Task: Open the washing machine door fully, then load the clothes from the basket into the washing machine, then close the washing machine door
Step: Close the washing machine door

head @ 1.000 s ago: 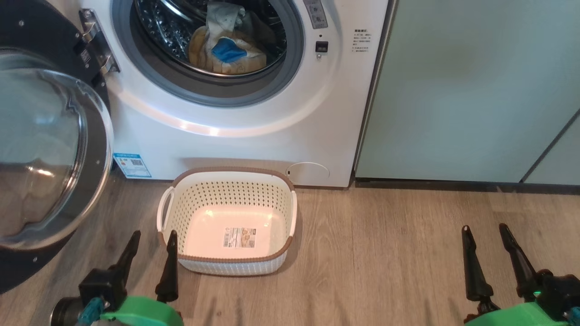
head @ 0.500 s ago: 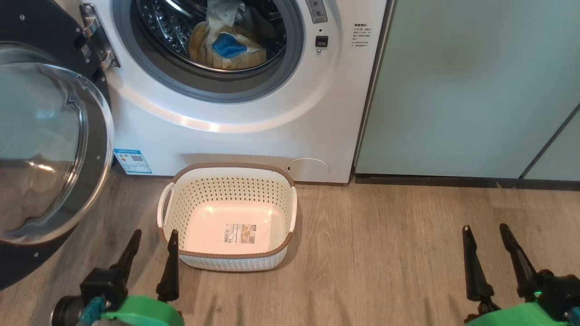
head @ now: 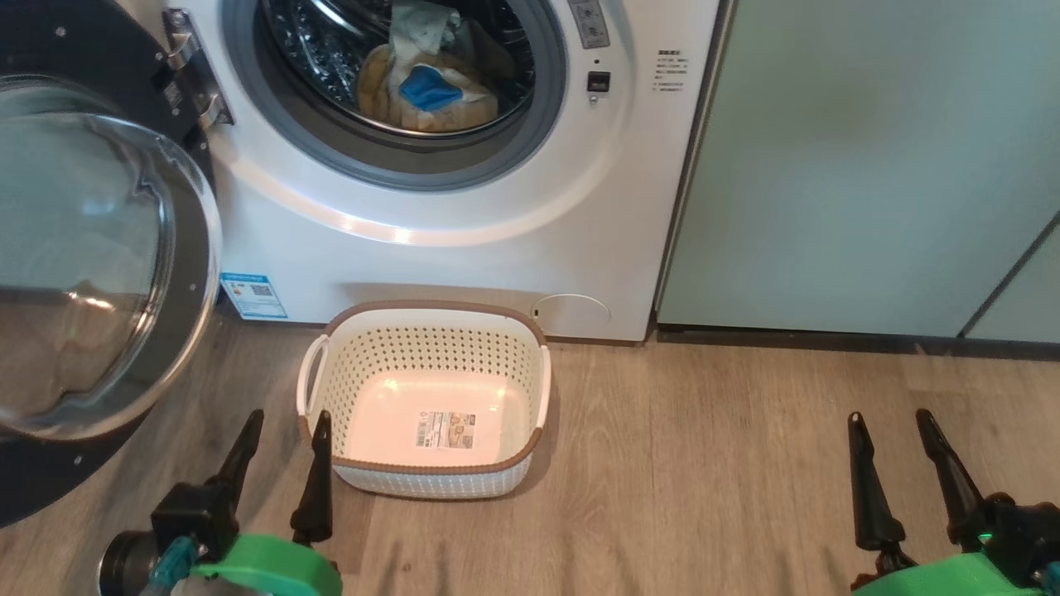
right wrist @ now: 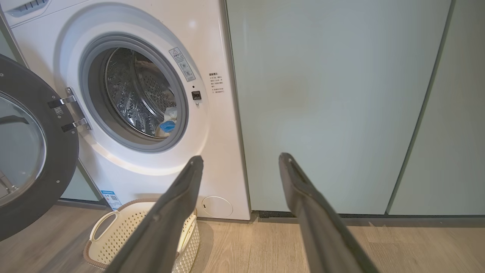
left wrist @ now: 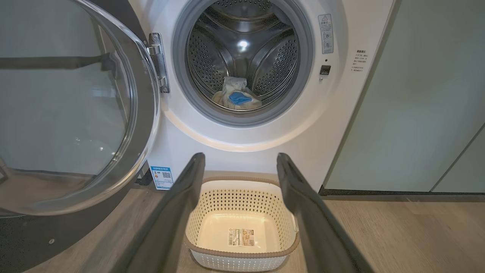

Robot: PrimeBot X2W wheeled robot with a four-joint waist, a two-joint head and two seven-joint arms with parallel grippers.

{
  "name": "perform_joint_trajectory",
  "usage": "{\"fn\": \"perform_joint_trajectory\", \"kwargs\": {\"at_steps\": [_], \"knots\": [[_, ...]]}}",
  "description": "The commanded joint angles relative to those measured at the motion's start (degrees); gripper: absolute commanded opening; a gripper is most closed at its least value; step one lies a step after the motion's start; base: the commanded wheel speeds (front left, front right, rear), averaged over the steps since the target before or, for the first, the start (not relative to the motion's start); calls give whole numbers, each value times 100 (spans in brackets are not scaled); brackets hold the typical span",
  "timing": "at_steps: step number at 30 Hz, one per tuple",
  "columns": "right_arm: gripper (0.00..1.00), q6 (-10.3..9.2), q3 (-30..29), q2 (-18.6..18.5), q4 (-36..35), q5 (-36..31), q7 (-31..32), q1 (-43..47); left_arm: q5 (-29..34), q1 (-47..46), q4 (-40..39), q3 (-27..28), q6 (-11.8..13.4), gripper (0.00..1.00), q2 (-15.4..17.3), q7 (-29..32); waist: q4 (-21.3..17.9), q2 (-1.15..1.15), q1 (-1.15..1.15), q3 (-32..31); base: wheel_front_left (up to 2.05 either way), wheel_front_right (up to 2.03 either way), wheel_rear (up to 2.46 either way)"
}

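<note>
We see the washing machine door cut off at the head view's left edge and the washing machine at its top — in the right wrist view the gasket hides most of the clothes. The label in the basket is too small to read.

We see a floor of grey-brown wood-grain planks across the lower half of our head view, from eight o'clock round to four o'clock. At about two o'clock stands a tall, plain pale green cabinet panel with a matte face. A second panel of the same colour sits at three o'clock, and a thin dark seam divides them. A dark plinth strip runs along their foot, touching the floor. The light looks soft and even.
</note>
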Motion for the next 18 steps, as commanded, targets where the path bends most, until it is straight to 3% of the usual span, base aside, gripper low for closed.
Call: {"fn": "perform_joint_trajectory", "kwargs": {"at_steps": [1, 7, 18], "knots": [[100, -16, 95, -45, -166, 4, -38, -99, 58, -271, -188, 230, -36, 100, 46, -34, 62, 0, 0, -22, 0, 0, 0], [100, -16, 47, -45, -186, 17, -38, -61, 90, -308, -179, 191, -86, 100, 38, -34, 361, 0, 0, -19, 0, 0, 0], [100, -16, -13, -45, -230, 9, -38, 25, 84, -275, -168, 205, -44, 100, 24, -20, 1650, 0, 0, -54, 0, 0, 0]]}}
